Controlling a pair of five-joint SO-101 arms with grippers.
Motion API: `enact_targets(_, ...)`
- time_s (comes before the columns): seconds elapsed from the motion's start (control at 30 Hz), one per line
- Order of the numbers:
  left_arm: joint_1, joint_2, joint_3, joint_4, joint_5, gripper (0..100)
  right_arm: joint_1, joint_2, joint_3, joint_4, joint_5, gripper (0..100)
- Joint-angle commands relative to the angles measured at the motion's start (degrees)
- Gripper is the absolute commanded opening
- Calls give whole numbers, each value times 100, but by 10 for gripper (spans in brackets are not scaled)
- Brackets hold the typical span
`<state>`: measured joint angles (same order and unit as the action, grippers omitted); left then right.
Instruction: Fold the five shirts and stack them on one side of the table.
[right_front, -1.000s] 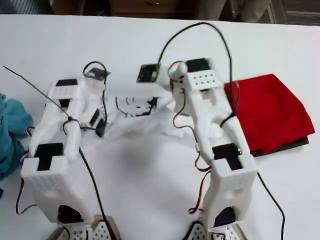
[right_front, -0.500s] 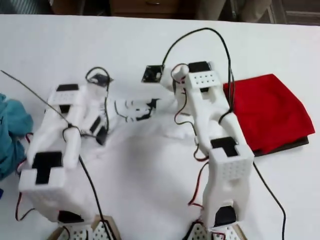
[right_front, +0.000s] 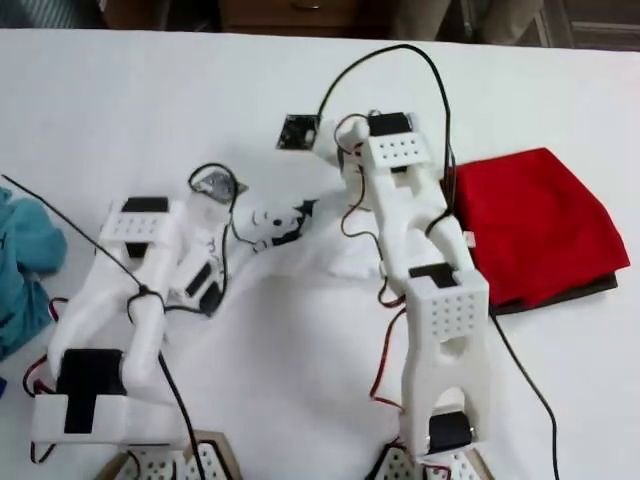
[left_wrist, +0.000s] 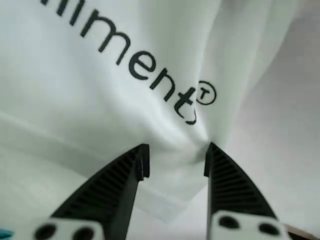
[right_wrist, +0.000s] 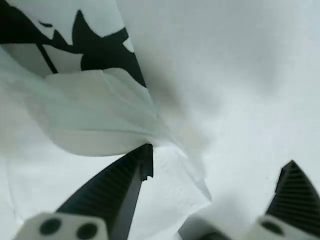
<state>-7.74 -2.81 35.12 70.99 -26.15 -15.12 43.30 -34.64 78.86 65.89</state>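
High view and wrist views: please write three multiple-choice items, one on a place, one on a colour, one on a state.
1. Where on the table does the red shirt lie?
A) left edge B) right side C) centre
2. What colour is the print on the white shirt?
A) green B) yellow C) black
3. How is the right gripper?
A) open B) shut on the red shirt C) shut, empty
Key: B, it lies folded at the high view's right; C, the print is black; A, its fingers stand far apart.
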Motion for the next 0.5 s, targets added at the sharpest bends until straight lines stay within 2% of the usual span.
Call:
enact_targets(0.0, 9, -273, 13, 0, -35, 211, -31, 145, -730, -48, -9, 387)
enact_targets(0.23, 0, -316, -110, -9, 9, 211, -110, 611, -1943, 136, -712, 387)
enact_targets(0.47, -149, -325, -998, 290, 352, 211, -75, 620, -2760, 1903, -791, 387)
